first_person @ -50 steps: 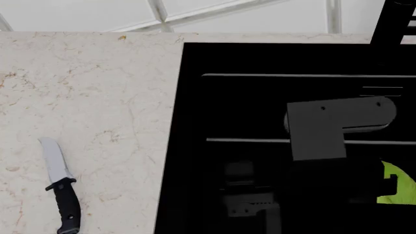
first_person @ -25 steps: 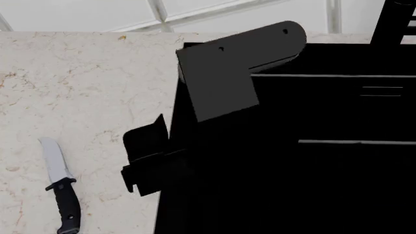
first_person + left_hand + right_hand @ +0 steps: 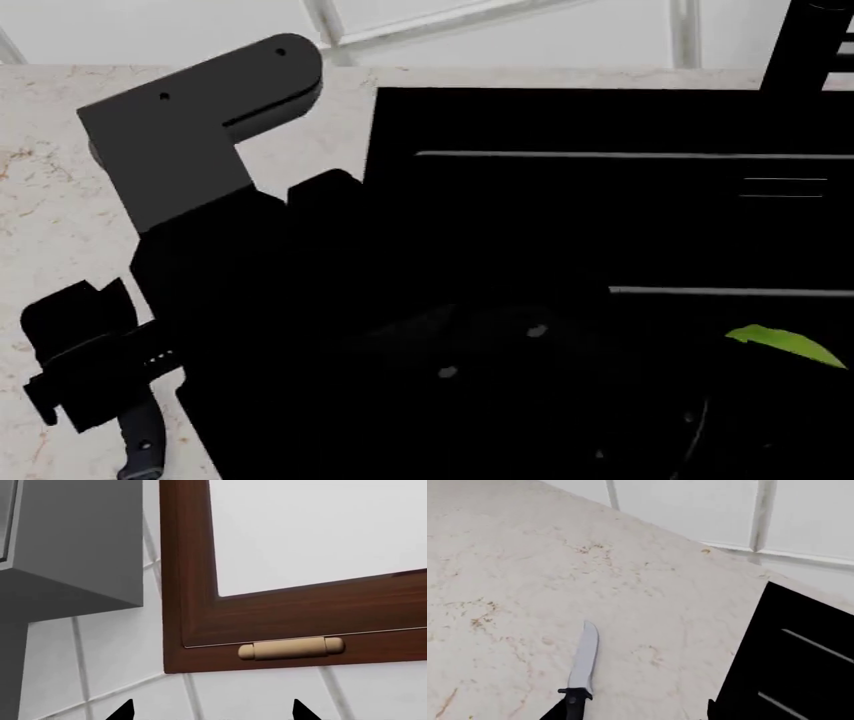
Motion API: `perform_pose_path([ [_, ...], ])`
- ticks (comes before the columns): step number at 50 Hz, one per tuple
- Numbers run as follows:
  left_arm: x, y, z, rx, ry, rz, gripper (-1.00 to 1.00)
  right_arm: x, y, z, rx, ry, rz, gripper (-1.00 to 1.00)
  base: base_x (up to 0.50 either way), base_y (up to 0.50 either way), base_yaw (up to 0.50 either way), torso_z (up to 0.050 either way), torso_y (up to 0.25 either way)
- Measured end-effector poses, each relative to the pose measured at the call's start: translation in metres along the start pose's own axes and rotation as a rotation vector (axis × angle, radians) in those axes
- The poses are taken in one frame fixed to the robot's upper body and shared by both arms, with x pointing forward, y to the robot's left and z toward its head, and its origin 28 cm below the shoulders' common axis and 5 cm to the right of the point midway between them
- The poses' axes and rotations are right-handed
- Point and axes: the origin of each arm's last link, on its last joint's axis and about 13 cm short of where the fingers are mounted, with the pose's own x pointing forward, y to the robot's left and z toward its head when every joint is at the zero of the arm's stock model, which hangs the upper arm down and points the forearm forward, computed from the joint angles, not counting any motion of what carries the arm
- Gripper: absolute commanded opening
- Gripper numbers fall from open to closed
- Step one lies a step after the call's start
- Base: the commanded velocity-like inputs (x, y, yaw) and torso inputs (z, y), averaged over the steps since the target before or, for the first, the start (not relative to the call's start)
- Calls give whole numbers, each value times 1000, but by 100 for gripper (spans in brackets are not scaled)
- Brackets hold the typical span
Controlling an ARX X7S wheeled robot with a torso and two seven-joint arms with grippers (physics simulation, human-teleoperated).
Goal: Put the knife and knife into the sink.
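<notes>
One knife (image 3: 582, 672) lying flat on the pale tabletop (image 3: 507, 580), well left of the sink (image 3: 800, 650), silver blade pointing away. Hovering above it with the right claw (image 3: 630, 712), tips spread wide, nothing held. Judging it light, stiff, slick-bladed; best pinching across the dark handle. Left claw (image 3: 210, 712) facing a wall cabinet (image 3: 287, 625), tips apart, empty.

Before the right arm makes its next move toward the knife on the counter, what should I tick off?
1. Silver-bladed knife lying flat on the counter, unheld: ok.
2. Right end effector open: ok.
3. Knife handle centred between its fingertips: not ok, it sits near one fingertip.
4. Sink interior free for the drop: cannot tell, too dark.
5. Red-handled knife located: cannot tell, not in view.
6. Left end effector out of the way, facing the wall cabinet: ok.
</notes>
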Motion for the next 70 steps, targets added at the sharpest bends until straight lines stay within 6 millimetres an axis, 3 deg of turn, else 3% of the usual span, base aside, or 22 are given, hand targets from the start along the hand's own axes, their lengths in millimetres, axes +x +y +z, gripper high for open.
perform_pose_path([
  [21, -5, 6, -6, 3, 10, 16, 100, 26, 34, 9, 33, 116, 106, 100, 0, 0, 0, 0, 0],
  [43, -8, 10, -11, 8, 20, 23, 100, 60, 42, 9, 89, 204, 147, 100, 0, 0, 0, 0, 0],
  [70, -9, 11, -11, 5, 22, 21, 100, 78, 43, -9, 169, 283, 141, 100, 0, 0, 0, 0, 0],
])
